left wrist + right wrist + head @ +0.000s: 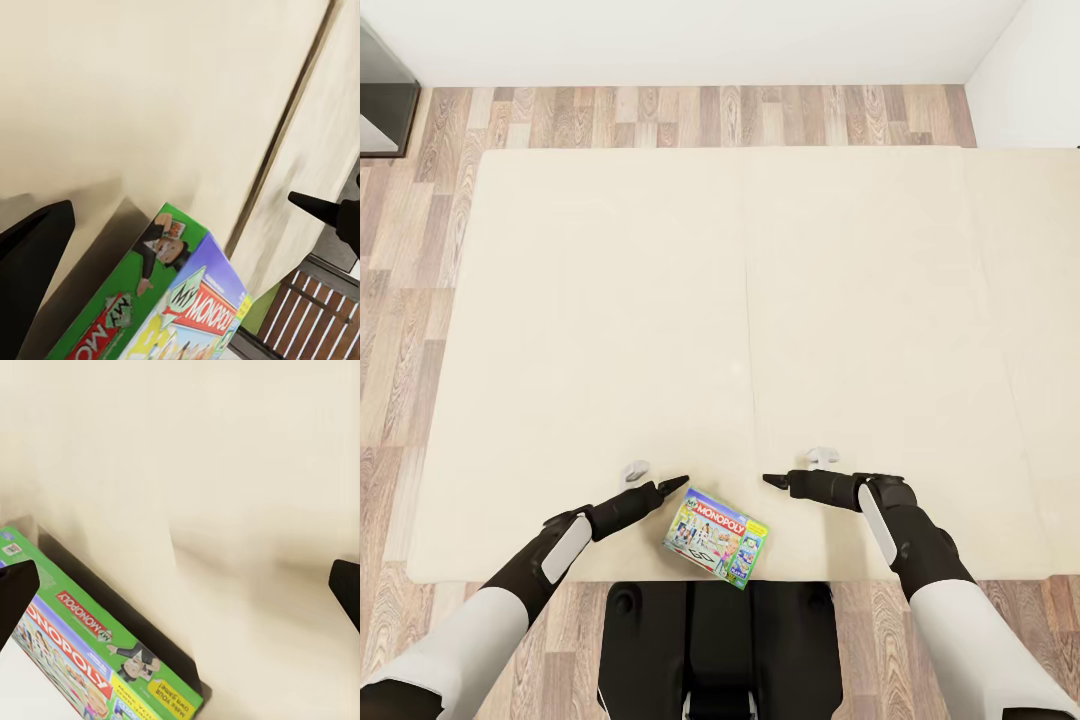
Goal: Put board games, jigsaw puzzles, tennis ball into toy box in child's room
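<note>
A white-green "MONOPOLY" board game [717,536] lies flat on the bed [760,300], close to the beige mattress's near edge. My left gripper [672,485] hovers just to the left of it and slightly beyond, tip pointing right. My right gripper [770,481] hovers to the right of the box, tip pointing left. Neither touches the box. In the left wrist view the box [172,307] lies close below one black finger [30,270]. In the right wrist view the box [90,645] lies at the lower left, by one of the wide-apart fingers of the right gripper [180,585], which holds nothing.
Wood-plank floor [410,330] runs along the bed's left side and far end. A dark cabinet [382,100] stands at the far left corner below the white wall [690,40]. My black base [710,640] is against the bed's near edge.
</note>
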Motion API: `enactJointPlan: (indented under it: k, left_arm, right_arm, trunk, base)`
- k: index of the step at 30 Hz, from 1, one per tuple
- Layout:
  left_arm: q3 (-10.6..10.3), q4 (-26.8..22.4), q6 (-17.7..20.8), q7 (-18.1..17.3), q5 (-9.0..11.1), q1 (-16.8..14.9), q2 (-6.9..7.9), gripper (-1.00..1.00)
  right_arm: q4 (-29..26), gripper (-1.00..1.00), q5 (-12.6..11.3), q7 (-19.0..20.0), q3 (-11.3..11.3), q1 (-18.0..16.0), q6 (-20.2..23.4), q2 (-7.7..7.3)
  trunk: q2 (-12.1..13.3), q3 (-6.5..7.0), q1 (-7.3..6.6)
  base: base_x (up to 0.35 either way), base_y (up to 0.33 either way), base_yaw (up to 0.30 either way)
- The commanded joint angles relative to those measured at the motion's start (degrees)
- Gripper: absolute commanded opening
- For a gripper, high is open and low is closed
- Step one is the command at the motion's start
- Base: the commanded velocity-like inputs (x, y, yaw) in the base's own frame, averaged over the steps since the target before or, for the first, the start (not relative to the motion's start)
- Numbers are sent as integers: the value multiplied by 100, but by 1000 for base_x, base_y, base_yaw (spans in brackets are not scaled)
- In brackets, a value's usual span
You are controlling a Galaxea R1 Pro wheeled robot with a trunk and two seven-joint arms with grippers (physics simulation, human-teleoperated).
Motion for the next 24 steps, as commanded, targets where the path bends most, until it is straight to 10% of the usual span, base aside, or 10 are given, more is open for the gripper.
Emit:
enactJointPlan:
  k: [1, 24]
  left_arm:
    - [-14, -2, 13, 12, 60, -3, 6, 100]
    - [-61, 79, 46, -55, 73, 65, 57, 100]
  right_arm:
    - [-2, 100, -25, -16, -9, -2, 15, 0]
    - [-75, 100, -54, -9, 26, 127, 198, -134]
  trunk:
    - [-8, -6, 5]
    - [-8, -6, 5]
  base:
    - [0, 0, 0]
    - [0, 0, 0]
